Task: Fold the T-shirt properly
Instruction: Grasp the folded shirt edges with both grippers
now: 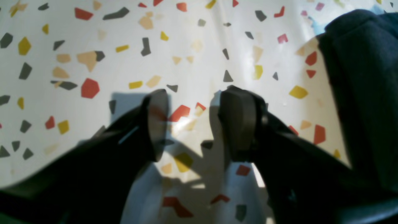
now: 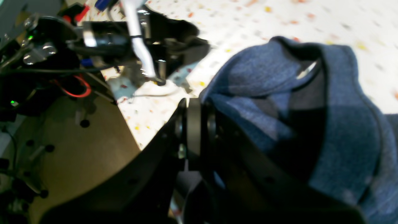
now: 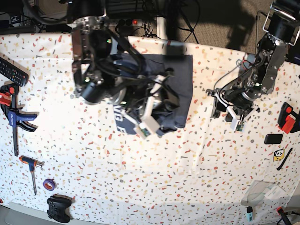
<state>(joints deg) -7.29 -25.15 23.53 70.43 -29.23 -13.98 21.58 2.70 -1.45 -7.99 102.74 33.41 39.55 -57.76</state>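
Observation:
The dark navy-grey T-shirt (image 3: pixel 182 77) lies bunched at the table's centre in the base view, with a bit of white lettering at its lower left edge (image 3: pixel 120 126). My right gripper (image 3: pixel 161 105) is over it. In the right wrist view its fingers (image 2: pixel 194 133) are pressed together on a raised fold of the blue heathered cloth (image 2: pixel 342 124). My left gripper (image 3: pixel 216 110) is to the right of the shirt, low over bare table. In the left wrist view it (image 1: pixel 197 124) is open and empty, with the shirt's edge (image 1: pixel 360 93) at its right.
On the terrazzo table (image 3: pixel 140 187), a remote (image 3: pixel 9 70), blue clamp (image 3: pixel 16 117), screwdriver (image 3: pixel 30 166), tape roll (image 3: pixel 47 184) and game controller (image 3: pixel 58 206) lie along the left edge. A red-black tool (image 3: pixel 287 117), small black item (image 3: pixel 273 138) and plastic bag (image 3: pixel 265 192) lie at the right.

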